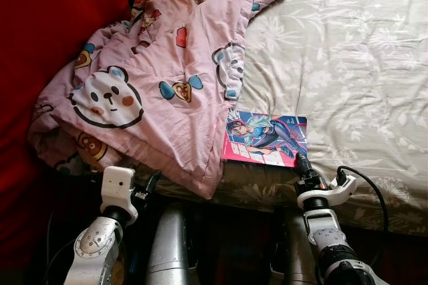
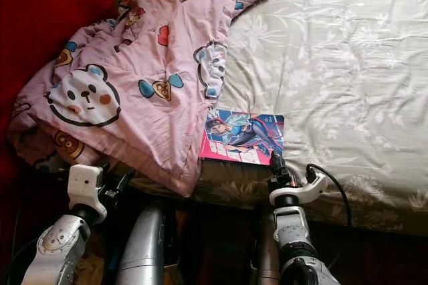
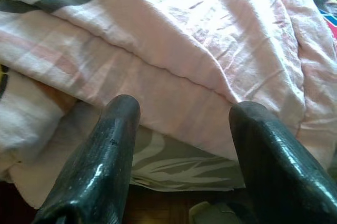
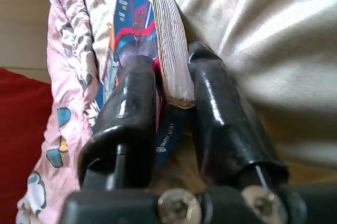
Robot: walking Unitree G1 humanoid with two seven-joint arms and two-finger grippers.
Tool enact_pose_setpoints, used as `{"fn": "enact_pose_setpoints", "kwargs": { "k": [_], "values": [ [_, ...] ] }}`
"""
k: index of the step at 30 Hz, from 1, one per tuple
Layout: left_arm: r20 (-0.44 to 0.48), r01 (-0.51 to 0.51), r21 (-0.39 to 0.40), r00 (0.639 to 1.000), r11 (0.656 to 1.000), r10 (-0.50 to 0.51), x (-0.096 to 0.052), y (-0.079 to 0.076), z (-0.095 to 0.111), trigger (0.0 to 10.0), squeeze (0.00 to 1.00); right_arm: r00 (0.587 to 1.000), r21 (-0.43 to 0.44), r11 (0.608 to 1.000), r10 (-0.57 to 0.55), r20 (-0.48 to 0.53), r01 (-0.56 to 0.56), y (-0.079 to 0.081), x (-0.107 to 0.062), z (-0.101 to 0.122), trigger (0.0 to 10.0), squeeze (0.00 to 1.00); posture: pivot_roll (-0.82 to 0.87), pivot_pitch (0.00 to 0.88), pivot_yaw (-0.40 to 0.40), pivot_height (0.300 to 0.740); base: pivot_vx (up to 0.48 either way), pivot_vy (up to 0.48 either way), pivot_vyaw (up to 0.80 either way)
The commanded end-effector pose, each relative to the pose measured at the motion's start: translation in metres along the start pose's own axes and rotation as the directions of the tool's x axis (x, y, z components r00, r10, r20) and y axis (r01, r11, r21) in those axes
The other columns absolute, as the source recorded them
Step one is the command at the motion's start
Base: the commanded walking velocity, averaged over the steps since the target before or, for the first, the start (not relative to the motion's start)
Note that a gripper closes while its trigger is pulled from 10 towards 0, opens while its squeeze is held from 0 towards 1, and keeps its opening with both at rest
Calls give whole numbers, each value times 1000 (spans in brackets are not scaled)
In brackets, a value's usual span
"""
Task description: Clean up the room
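A comic book (image 1: 265, 136) with a bright blue and pink cover lies flat at the bed's front edge, beside the pink blanket (image 1: 154, 77). My right gripper (image 1: 302, 163) sits at the book's near right corner. In the right wrist view its fingers (image 4: 221, 113) are shut on the book's corner (image 4: 171, 84), one above and one below the pages. My left gripper (image 3: 184, 113) is open just in front of the blanket's hanging edge (image 3: 174, 40), holding nothing.
The bed is covered by a pale floral sheet (image 1: 348, 64), bare on its right half. The crumpled cartoon-bear blanket covers the left half and droops over the front edge. A large red surface (image 1: 47, 24) rises at the left. Dark floor lies below the bed edge.
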State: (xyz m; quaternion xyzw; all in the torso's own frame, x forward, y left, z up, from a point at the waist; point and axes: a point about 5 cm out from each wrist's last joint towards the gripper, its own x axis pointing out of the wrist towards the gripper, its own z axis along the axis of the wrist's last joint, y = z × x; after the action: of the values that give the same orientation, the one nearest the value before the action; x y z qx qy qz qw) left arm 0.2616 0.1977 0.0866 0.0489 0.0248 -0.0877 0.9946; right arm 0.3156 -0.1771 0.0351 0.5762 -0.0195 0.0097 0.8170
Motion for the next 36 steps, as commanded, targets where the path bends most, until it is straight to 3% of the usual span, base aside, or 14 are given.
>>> {"fn": "enact_pose_setpoints", "kwargs": {
  "k": [1, 9, 13, 14, 15, 16, 18, 21, 22, 25, 28, 31, 36],
  "values": [
    [-35, -13, 2, 999, 1000, 13, -4, 2, -10, 10000, 0, 1000, 29, 999, 15, 1, -15, 1, -1, -6, 0, 0, 190, 267, 86, 566, 0, 0, 0],
    [-5, -27, -15, 1000, 1000, 27, 10, -4, -8, 10000, 0, 974, -48, 979, 200, 108, -196, 37, 18, 17, 0, 0, 142, 229, 53, 566, 0, 0, 0],
    [7, -37, -29, 999, 999, 37, 15, -6, -9, 10000, 0, 966, -287, 941, 225, 129, -181, 56, 21, 29, 0, 0, 118, 211, 25, 566, 0, 0, 0],
    [18, -56, -44, 998, 997, 57, 18, -5, -8, 10000, 0, 970, -461, 882, 192, 151, -103, 61, 19, 36, 0, 0, 110, 202, 5, 566, 0, 0, 0],
    [30, -90, -83, 995, 992, 93, 20, -3, -7, 10000, 0, 966, -598, 799, 199, 165, -63, 68, 14, 44, 0, 0, 101, 202, -10, 566, 0, 0, 0],
    [30, -90, -83, 995, 992, 93, 20, -3, -7, 10000, 0, 966, -598, 799, 199, 165, -63, 68, 14, 44, 0, 0, 101, 202, -10, 566, 0, 0, 0],
    [37, -113, -120, 992, 986, 119, 22, -4, -7, 10000, 0, 963, -677, 735, 215, 165, -48, 74, 8, 50, 0, 0, 80, 193, -34, 566, 0, 0, 0],
    [38, -120, -136, 991, 983, 126, 23, -7, -8, 10000, 0, 962, -711, 702, 223, 159, -45, 79, 3, 53, 0, 0, 70, 187, -44, 566, 0, 0, 0],
    [33, -135, -194, 989, 972, 144, 23, -10, -11, 10000, 0, 964, -771, 634, 236, 120, -59, 87, -2, 52, 10000, 0, 59, 179, -59, 566, 0, 0, 0],
    [48, -164, -307, 981, 937, 187, 25, -11, -8, 10000, 0, 965, -825, 561, 244, 92, -63, 97, -12, 48, 10000, 0, 55, 171, -82, 566, 0, 0, 0],
    [60, -164, -322, 979, 932, 194, 27, -11, -5, 10000, 0, 965, -825, 563, 240, 102, -53, 100, -14, 48, 10000, 0, 53, 166, -88, 566, 0, 0, 0],
    [66, -163, -319, 979, 934, 194, 28, -12, -5, 10000, 0, 971, -857, 514, 220, 90, -37, 98, -15, 43, 10000, 0, 48, 155, -93, 566, 0, 0, 0],
    [44, -159, -283, 983, 946, 178, 23, -12, -12, 10000, 0, 979, -845, 534, 179, 100, -11, 91, -13, 41, 10000, 0, 58, 144, -90, 596, 0, 0, 0]
  ]
}}
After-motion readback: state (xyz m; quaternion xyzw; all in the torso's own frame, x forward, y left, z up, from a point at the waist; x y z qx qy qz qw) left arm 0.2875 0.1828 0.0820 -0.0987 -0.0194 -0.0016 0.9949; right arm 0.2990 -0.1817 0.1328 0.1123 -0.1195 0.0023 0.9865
